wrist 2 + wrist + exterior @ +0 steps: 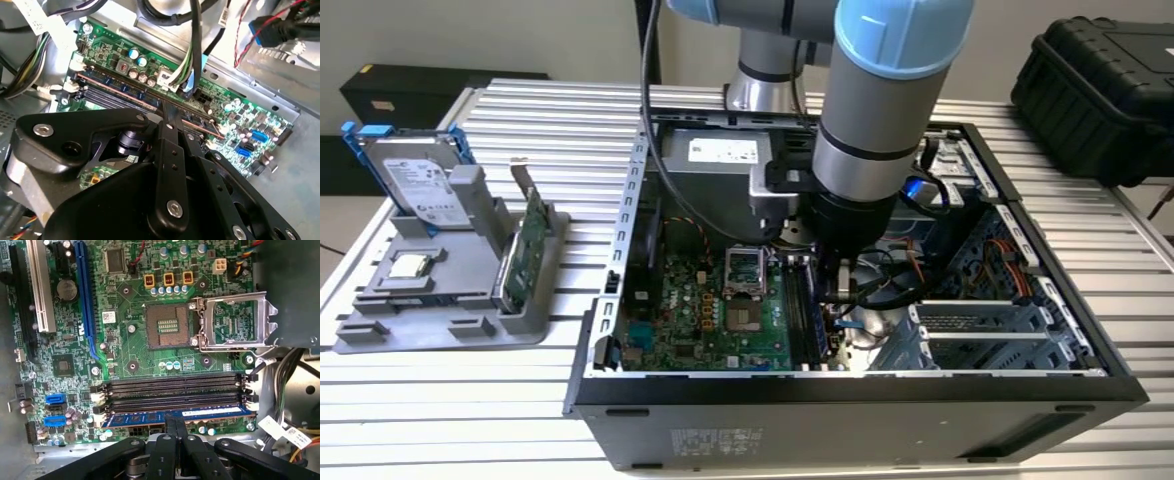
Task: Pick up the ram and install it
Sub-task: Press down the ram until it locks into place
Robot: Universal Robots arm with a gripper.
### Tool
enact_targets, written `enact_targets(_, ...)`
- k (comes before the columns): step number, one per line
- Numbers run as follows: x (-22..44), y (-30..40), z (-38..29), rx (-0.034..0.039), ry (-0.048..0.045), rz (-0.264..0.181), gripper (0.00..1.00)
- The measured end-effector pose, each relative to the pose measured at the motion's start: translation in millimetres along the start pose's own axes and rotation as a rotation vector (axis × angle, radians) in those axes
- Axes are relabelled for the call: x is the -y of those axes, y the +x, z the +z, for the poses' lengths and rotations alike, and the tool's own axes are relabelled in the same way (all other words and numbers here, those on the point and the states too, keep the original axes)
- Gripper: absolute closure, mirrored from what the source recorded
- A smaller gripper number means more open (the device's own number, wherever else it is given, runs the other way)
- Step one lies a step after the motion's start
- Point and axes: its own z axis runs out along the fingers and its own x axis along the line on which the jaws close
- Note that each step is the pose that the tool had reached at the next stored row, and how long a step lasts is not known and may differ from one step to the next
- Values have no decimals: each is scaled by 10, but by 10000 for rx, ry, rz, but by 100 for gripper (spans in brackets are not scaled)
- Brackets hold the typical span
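Seating step, I judge: the jaws [176, 427] clamp the ram [175, 416] in its slot, six o'clock of the CPU socket [167, 326].

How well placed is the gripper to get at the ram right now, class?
Very well, it seems: the gripper is already down inside the computer case, closed on the middle of the ram at the motherboard's memory slots. Nothing lies between them.
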Motion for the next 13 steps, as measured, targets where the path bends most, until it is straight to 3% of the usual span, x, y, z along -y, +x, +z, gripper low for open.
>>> enact_targets(4, -3, 0, 33, 8, -1, -176, 100)
enact_targets(13, -3, 0, 36, 11, -1, -198, 100)
